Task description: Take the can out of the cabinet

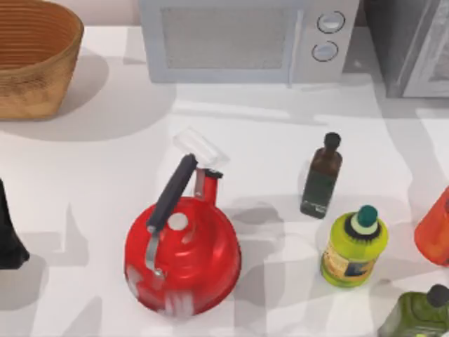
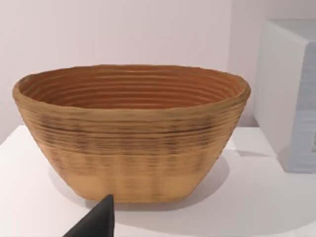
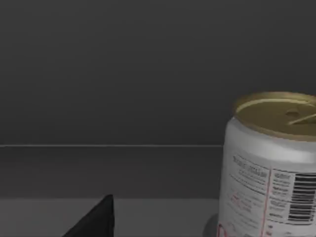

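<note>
— Looking for the can [image 3: 269, 168]?

— Found upright, gold lid up, on the floor of the cabinet [image 3: 123, 74], in front of its dark back wall. Kept in there as stored goods; not yet out, so hardly any of the task done.

— And the right gripper [image 3: 96, 219]?

— Sits low at the cabinet's floor level, near the can but apart from it, off to one side rather than around it. Probably lined up that way for a side grasp on the can's wall, since the lid gives nothing to pinch. Open or closed: cannot tell from what shows.

— Left gripper [image 2: 96, 222]?

— Parked at the left edge of the tabletop [image 1: 84, 175], facing the basket [image 2: 133, 133] at the far left corner. State: cannot tell either. Seems idle there to keep out of the way.

— Anything in the path outside?

— Plenty. Red kettle [image 1: 184, 256] toward the near edge, left of middle, handle up. Dark bottle [image 1: 321, 175] right of centre, yellow-green bottle [image 1: 353, 249] just beside it on the near side. Orange bottle [image 1: 435, 232] at the right edge, green bottle [image 1: 417, 316] at the near right corner. Microwave [image 1: 245, 38] along the far edge.

— So what next, as a guess?

— Shift sideways to bracket the can, close, lift a little, draw straight back out of the opening. Worth clearing the upright bottles on the right side, easily toppled.
</note>
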